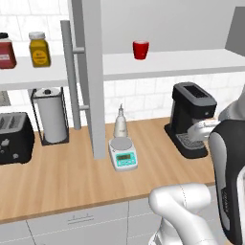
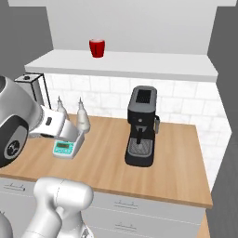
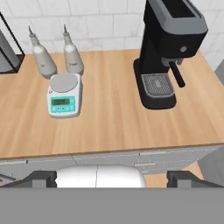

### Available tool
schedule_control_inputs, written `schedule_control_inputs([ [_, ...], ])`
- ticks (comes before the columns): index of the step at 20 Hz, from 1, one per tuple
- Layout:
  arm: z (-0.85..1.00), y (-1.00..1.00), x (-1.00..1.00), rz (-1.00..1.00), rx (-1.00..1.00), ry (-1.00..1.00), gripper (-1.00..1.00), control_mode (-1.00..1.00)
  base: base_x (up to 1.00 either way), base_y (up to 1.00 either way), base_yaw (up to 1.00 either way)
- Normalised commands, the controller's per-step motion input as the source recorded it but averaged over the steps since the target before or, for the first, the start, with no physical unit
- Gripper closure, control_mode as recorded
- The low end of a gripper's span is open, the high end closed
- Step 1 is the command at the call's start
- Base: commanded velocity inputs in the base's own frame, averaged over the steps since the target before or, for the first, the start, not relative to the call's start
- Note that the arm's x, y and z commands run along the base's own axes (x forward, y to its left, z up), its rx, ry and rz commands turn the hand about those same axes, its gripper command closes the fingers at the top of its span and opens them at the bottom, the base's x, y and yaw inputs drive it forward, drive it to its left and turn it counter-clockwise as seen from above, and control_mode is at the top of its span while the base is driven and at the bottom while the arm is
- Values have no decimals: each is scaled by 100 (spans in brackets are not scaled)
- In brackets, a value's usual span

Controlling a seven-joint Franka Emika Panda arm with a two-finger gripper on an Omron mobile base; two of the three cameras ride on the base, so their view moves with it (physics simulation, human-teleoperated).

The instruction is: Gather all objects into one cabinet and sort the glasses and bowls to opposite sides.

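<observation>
Small red cup (image 1: pixel 140 50) stands upright on the white shelf (image 1: pixel 191 63) inside the open grey cabinet, alone there, well above the counter (image 1: pixel 72 177). Cabinet door (image 1: pixel 92 76) with bar handle (image 1: pixel 71 76) swung open. On the counter: black coffee machine (image 2: pixel 142 126), white kitchen scale (image 3: pixel 64 95), two grey bottles (image 3: pixel 73 56) just behind it. End effector (image 3: pixel 112 178) hangs over the counter's front edge, fingertips wide apart, holding nothing.

Arm (image 2: pixel 28 125) folded back, jaws apparently apart — empty
</observation>
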Motion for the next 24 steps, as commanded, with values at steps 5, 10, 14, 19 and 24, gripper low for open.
schedule_control_inputs([
  [5,15,0,-5,0,1,-22,-100,-100,-8,-4,0],
  [10,45,0,-1,1,6,-45,-100,-100,0,0,0],
  [14,54,0,11,2,12,-36,-100,-100,0,0,0],
  [19,43,0,35,1,9,-23,-100,-100,0,0,0],
  [24,17,0,36,0,1,-4,-100,-100,0,0,0],
])
